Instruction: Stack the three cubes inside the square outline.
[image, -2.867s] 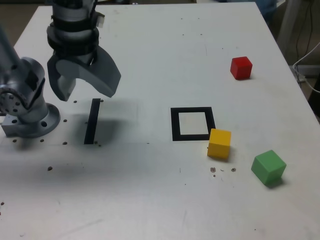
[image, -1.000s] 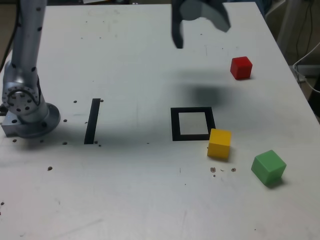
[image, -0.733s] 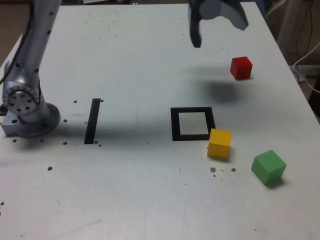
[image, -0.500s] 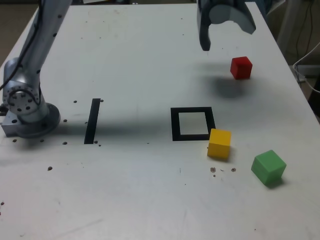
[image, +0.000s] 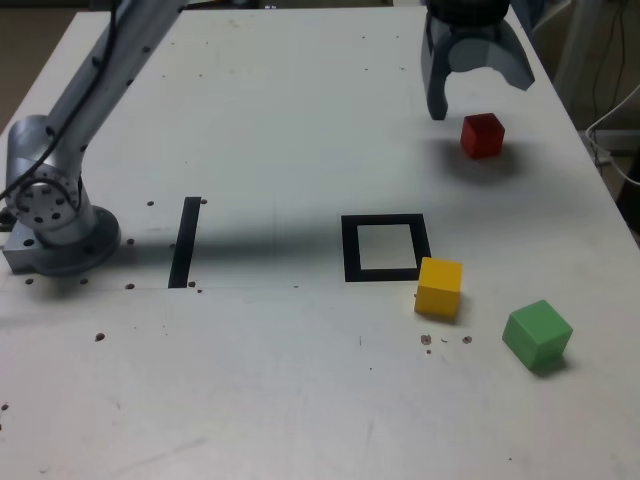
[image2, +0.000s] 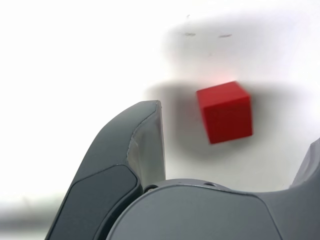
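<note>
A grey two-fingered robot gripper (image: 482, 98), its fingers spread wide with nothing between them, hangs above a small solid-red cube (image: 482, 136) toward the far right of a white tabletop (image: 270, 390) in the exterior view. The cube is plain and sharp-edged, its top face darker than the brighter red of its sides, and the gripper's soft shadow spreads around it. Nearer, a yellow-orange cube (image: 439, 288) sits at the near right corner of a thick black square outline (image: 351, 250) with a white centre. A green cube (image: 538, 335), its faces light and turned cornerwise, rests apart at the near right. The three blocks stand separately, unstacked. Left of the outline lies a straight black strip (image: 185, 243), close to the arm's round grey base (image: 68, 245).
</note>
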